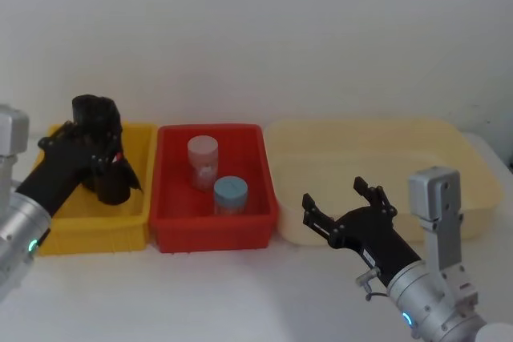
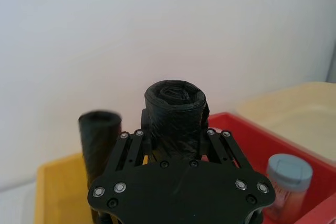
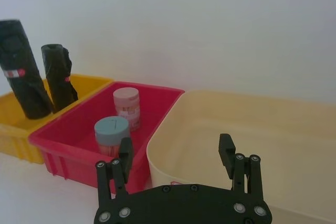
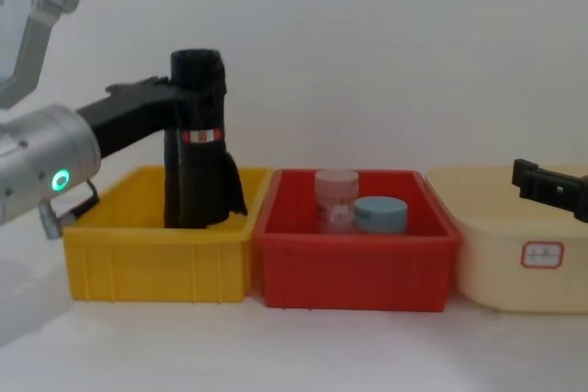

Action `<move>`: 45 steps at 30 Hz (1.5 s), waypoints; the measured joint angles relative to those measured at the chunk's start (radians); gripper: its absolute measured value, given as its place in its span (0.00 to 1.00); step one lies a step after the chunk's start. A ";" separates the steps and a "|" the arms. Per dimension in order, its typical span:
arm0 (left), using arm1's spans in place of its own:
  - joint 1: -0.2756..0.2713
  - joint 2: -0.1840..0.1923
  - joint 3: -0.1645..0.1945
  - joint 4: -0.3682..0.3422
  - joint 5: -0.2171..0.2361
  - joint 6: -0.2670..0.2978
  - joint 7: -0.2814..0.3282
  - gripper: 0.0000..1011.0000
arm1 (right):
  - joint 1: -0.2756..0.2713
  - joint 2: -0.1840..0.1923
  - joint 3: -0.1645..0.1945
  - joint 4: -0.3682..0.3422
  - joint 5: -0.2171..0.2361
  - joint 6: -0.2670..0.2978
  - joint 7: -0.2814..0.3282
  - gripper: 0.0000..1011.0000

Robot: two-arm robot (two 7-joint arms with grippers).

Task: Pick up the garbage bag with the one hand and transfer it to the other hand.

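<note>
Jaws of the left gripper (image 1: pixel 98 158) clamp the garbage bag (image 1: pixel 96 115), upright in the left yellow bin (image 1: pixel 96 234), perhaps barely raised; the right gripper (image 1: pixel 334 195) hovers near right, jaws wide, empty, handover pending.

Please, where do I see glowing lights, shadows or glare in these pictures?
Chest view: a green ring light glows on the wrist behind the left gripper, which grips the garbage bag; the wall is evenly lit, without glare. Head view: a small light glows on each wrist; the right gripper is open; only faint shadow lies on the table under the yellow bin.
</note>
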 joint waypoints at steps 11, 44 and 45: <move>-0.074 0.009 0.041 -0.029 0.002 0.055 -0.082 0.41 | 0.000 0.000 0.000 0.000 0.000 0.000 0.000 0.99; -0.469 -0.255 0.177 0.620 -0.096 -0.071 -0.454 0.41 | 0.000 0.000 0.000 0.000 0.000 0.000 0.000 0.99; -0.477 -0.261 0.177 0.637 -0.098 -0.078 -0.461 0.41 | 0.000 0.000 0.000 0.000 0.000 0.000 0.000 0.99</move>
